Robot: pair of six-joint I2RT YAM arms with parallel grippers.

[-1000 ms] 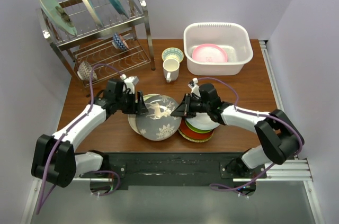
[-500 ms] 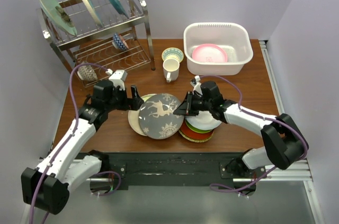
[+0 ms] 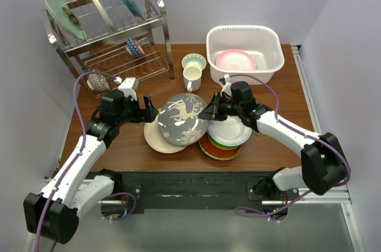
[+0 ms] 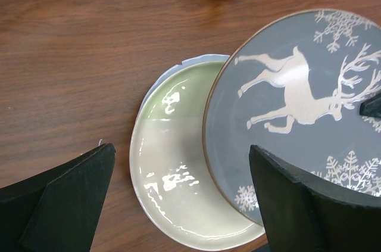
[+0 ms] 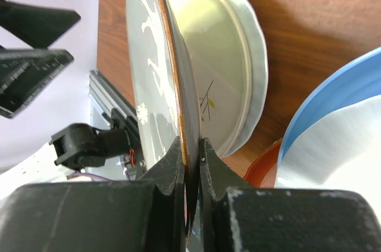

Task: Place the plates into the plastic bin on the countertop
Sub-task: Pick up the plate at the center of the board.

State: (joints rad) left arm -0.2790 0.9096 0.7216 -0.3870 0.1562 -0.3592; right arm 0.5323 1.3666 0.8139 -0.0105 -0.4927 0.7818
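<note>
The reddish-brown wood-grain worktop (image 3: pixel 286 109) carries a white rounded plastic bin (image 3: pixel 271 43) at its far right, with a round pink plate (image 3: pixel 235 60) lying flat inside. Near the front middle sits a stack of round plates (image 3: pixel 221 149), topped by a blue-rimmed white plate (image 3: pixel 231 134). Just left of it, a dark grey round plate with a white deer (image 3: pixel 181 118) is tilted above a pale cream plate (image 3: pixel 155 140) lying flat. The right fingers (image 5: pixel 169 168) clamp the deer plate's rim. The left fingers (image 4: pixel 65 198) stand spread wide beside its left edge, holding nothing.
</note>
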